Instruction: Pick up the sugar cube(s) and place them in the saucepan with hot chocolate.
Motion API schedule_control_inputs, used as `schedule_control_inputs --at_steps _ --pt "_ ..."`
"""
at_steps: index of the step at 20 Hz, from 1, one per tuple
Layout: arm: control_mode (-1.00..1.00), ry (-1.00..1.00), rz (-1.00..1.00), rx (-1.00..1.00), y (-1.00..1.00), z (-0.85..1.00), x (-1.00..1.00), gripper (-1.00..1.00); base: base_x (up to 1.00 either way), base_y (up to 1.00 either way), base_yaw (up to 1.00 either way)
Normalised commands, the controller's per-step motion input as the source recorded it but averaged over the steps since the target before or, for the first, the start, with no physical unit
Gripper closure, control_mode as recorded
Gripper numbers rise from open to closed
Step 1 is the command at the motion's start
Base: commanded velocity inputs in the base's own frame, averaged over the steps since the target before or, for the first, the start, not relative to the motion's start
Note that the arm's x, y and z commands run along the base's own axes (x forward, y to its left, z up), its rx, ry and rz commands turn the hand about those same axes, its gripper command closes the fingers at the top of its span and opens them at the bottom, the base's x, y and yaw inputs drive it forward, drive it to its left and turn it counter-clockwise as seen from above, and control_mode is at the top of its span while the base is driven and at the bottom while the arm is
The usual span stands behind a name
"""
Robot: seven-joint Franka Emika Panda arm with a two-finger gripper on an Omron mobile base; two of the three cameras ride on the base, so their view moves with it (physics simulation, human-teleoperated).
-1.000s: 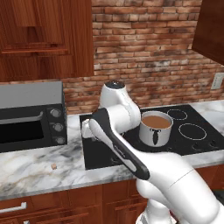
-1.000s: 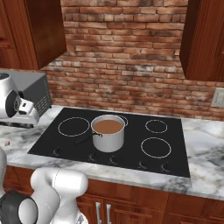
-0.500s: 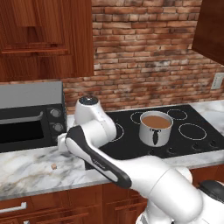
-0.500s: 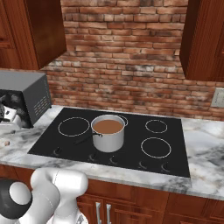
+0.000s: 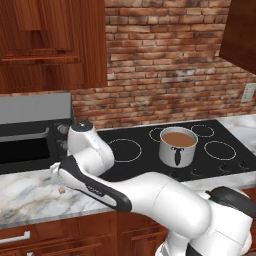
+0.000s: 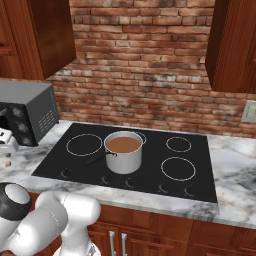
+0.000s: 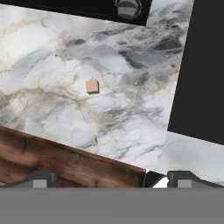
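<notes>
our gripper [image 7: 109, 177] hangs with its fingers spread wide over bare marble counter [image 7: 131, 113]. ahead and slightly left of them lies the sugar cube [image 7: 92, 86], tiny, pale tan, faces slightly skewed to the counter's front edge. the saucepan [image 5: 177, 146] stands far off on the black cooktop [image 5: 145, 155], its dark handle toward us.

Saucepan [image 5: 177, 147] on the cooktop [image 5: 145, 160], right of centre in the left base view, with the toaster oven [image 5: 27, 135] at the left edge and the sugar cube [image 5: 61, 189] on the counter [image 5: 25, 197] before it, lower left. In the right base view, saucepan [image 6: 123, 151] centre frame, toaster oven [image 6: 27, 112] far left. In the hand view, sugar cube [image 7: 92, 86] left of centre on the counter [image 7: 122, 118], cooktop [image 7: 203, 70] along the right edge, gripper [image 7: 111, 178] at the bottom.
</notes>
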Motion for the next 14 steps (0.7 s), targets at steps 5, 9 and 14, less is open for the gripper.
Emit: schedule_control_inputs --at_steps 5,9,14 --pt "-1.0 0.03 0.0 -0.05 0.21 -0.17 0.0 -1.0 0.0 0.0 0.0" --pt "-1.0 0.01 0.0 -0.08 0.22 -0.3 0.13 -1.0 0.0 0.0 0.0" --pt "-1.0 0.0 0.0 -0.04 0.09 -0.29 0.21 -1.0 0.0 0.0 0.0"
